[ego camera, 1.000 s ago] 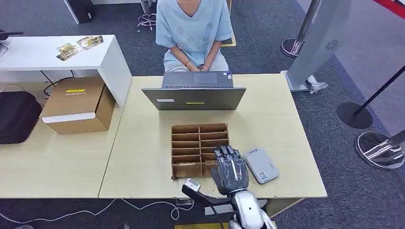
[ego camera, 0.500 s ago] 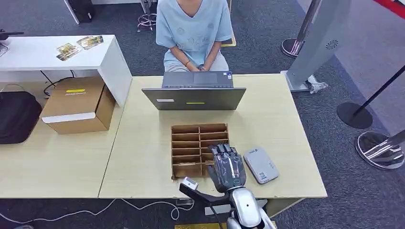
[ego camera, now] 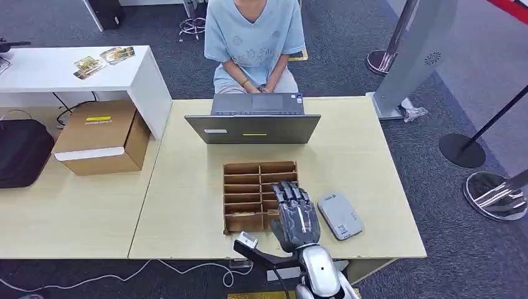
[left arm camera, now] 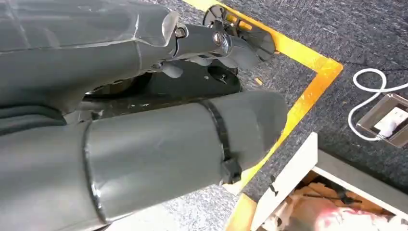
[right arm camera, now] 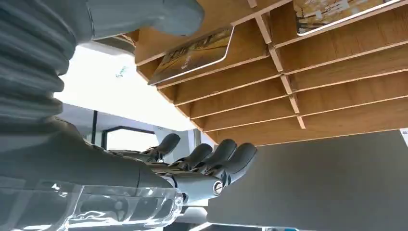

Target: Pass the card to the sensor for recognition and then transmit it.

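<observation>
Clutter far left, well apart from the work: loose cards (ego camera: pixel 103 56) on a white side counter (ego camera: pixel 37 75), a cardboard box (ego camera: pixel 103 137) just below. Further right, a laptop (ego camera: pixel 254 128) at the far edge of the main counter (ego camera: pixel 180 205), with a person (ego camera: pixel 252 37) seated behind it.

Next, the wooden rack (ego camera: pixel 249 187), and over its near right corner the right hand (ego camera: pixel 297 215). Hovered palm down, fingers (right arm camera: pixel 211 156) stretched forward side by side, thumb (right arm camera: pixel 144 17) held off to one side, gripping nothing. Showed, from the right wrist, 2 cards lying in the slots: one card (right arm camera: pixel 192 53) close to the thumb, a second card (right arm camera: pixel 337 12) further along. Just right of the hand, the grey sensor (ego camera: pixel 340 215), flat on the counter beside the rack.

Judged as step 1: the reach, with no card picked yet. Called next for dipping into a slot, pinching a card's edge between thumb and finger, lifting it clear of the dividers, then carrying it the short way right to the sensor.

Hidden beneath the hand from the head: the nearest right slots. Could not tell which slot was aimed at, nor whether fingertips touched wood. Card print too blurred to read. Left hand (left arm camera: pixel 192 43) lost among grey covers; could not tell whether spread or curled.
</observation>
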Tool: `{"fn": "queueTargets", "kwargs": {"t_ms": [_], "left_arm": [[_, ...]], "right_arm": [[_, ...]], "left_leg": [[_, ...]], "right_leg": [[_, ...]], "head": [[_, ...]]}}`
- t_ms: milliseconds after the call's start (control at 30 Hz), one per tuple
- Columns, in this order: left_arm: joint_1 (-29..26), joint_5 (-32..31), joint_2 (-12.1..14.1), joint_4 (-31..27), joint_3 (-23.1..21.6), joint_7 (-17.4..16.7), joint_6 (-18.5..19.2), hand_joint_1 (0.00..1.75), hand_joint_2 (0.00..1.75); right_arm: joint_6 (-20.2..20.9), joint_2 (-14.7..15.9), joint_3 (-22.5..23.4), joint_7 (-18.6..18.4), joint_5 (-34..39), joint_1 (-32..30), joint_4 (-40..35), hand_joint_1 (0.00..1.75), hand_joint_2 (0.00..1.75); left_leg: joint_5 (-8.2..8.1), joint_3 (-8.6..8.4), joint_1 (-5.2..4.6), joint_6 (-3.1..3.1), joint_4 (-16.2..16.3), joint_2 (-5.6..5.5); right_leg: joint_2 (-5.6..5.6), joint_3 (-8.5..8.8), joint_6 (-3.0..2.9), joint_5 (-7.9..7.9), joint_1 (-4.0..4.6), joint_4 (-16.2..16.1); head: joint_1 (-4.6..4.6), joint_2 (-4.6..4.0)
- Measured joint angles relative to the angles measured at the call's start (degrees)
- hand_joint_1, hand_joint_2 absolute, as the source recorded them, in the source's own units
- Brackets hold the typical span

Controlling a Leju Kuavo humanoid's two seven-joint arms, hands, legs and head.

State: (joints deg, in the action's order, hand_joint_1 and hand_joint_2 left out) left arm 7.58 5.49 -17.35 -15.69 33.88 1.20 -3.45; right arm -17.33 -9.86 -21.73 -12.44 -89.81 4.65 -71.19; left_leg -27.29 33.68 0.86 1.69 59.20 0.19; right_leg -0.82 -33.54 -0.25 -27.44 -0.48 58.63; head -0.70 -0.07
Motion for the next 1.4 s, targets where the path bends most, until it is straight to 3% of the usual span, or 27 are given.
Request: {"fn": "queueTargets", "kwargs": {"t_ms": [200,500,1033,1400], "left_arm": [[-0.2,0.9,0.1,0.0,0.0,0.1,0.4,0.0,0.0],[-0.5,2.1,0.2,0.0,0.0,1.2,0.5,0.0,0.0],[-0.5,3.8,0.2,0.0,-1.2,1.1,0.6,0.0,0.0],[-0.5,4.4,0.2,0.0,-2.0,1.1,0.7,0.0,0.0]], "right_arm": [[0.0,0.0,0.0,-0.4,-0.2,-0.2,0.0,0.56,1.75],[0.2,0.0,0.0,-0.4,-0.2,-0.2,0.2,0.75,1.75],[0.3,0.2,0.0,-3.2,-0.2,-1.5,-0.5,0.7,1.75],[0.3,0.5,0.3,-3.7,-0.2,-2.5,-1.6,0.77,1.75]], "left_leg": [[0.0,0.0,0.0,0.0,0.0,0.0],[0.0,0.0,0.0,0.0,0.0,0.0],[0.0,-0.01,0.0,0.0,0.0,0.0],[0.0,-0.01,0.0,0.0,0.0,0.0]], "right_leg": [[0.0,0.0,0.0,0.0,0.0,0.0],[0.0,0.0,0.0,0.0,0.0,0.0],[0.0,-0.01,0.0,0.0,0.0,0.0],[0.0,0.0,0.0,0.0,0.0,0.0]], "head": [[0.0,0.0],[0.0,0.0],[0.0,0.0],[0.0,0.0]]}}
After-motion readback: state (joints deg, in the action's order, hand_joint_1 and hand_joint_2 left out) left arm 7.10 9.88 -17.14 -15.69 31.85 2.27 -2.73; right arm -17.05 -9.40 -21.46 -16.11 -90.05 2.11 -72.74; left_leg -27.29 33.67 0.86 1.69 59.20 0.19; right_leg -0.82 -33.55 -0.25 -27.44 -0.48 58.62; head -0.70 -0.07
